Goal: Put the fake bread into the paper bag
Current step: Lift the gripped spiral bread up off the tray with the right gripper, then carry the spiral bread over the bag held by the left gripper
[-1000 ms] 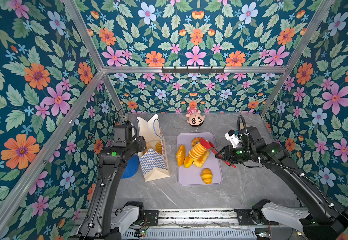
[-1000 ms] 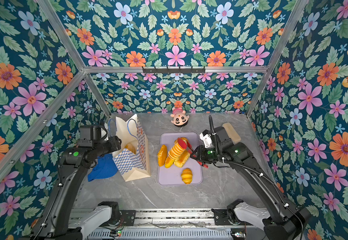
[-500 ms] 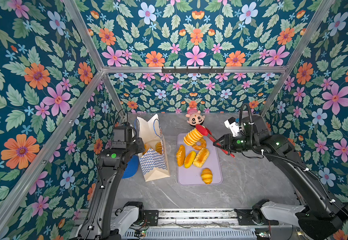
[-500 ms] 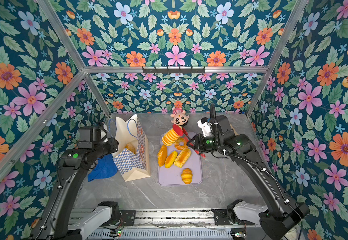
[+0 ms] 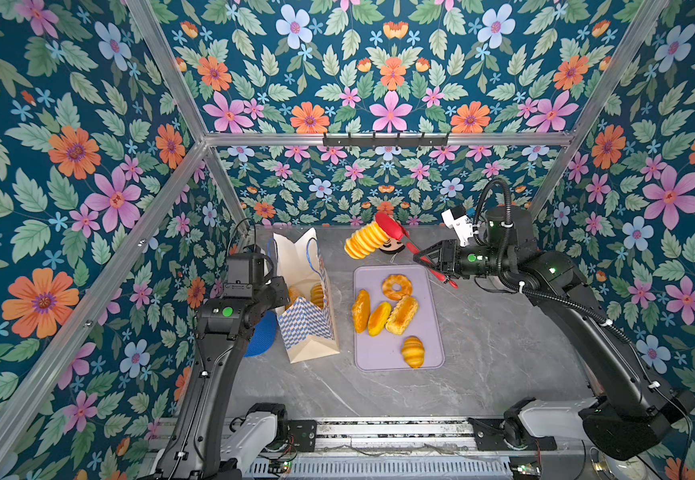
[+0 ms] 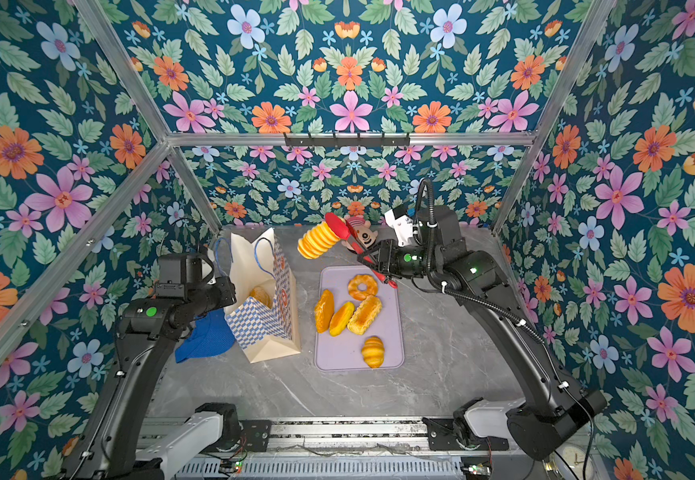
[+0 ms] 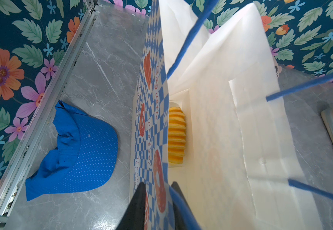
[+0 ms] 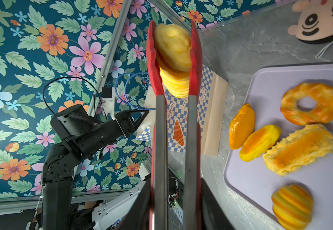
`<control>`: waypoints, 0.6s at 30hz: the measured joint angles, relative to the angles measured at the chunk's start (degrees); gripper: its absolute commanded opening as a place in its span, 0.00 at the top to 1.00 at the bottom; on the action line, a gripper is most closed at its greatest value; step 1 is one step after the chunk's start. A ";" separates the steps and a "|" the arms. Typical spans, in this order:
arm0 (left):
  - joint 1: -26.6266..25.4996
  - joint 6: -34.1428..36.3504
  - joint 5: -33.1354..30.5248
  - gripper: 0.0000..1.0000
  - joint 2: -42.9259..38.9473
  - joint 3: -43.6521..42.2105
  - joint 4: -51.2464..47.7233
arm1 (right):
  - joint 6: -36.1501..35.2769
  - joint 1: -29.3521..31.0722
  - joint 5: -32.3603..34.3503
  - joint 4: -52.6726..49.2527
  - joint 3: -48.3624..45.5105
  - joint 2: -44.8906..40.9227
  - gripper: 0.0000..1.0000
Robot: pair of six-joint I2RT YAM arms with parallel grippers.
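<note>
Nearest you: lilac tray (image 5: pixel 379 353) with five pieces waiting. The croissant (image 5: pixel 413 351) is at the near end, two flat ovals (image 5: pixel 361 311) and a crusty loaf (image 5: pixel 401 314) are bunched mid-tray, and the ring doughnut (image 5: pixel 396 286) is at the far end. The tray sits just beside the paper bag (image 5: pixel 308 328); I read that as staging for a short carry.

The bag stands upright with its mouth open, and a blue cap (image 5: pixel 260 338) lies on the table on its other side. The left gripper (image 7: pixel 155 207) is at the rim. In the left wrist view its fingers (image 7: pixel 138 207) straddle the checkered wall, with a blue cord handle (image 7: pixel 192 37) close by. The gap is narrow, and you can't tell here whether they've bitten the paper. Likely purpose: stop the thin wall folding in or the bag tipping when bread lands. One striped loaf (image 7: pixel 176 135) already lies on the bag floor against that wall.

Further back: the right gripper (image 5: pixel 433 259) is clamped on the metal arms of the tongs (image 5: pixel 387 226), squeezing them together. The red pads pinch a ridged loaf (image 5: pixel 363 242) near one end, and the rest sticks out. Tongs give you reach and a soft, wide bite, and they keep the wrist clear of the cords. The loaf is airborne past the tray's far end, beside the bag mouth and, by my read, not over it yet. Behind it a cartoon-face toy (image 6: pixel 364 237) lies on the table, uninvolved.

Your next move needs the loaf centred over the mouth and clear of the handles before the tongs open.
</note>
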 measured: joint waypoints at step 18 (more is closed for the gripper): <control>0.00 -0.02 1.01 0.76 0.39 0.00 0.02 | 1.07 0.42 -4.24 3.58 17.33 14.62 0.66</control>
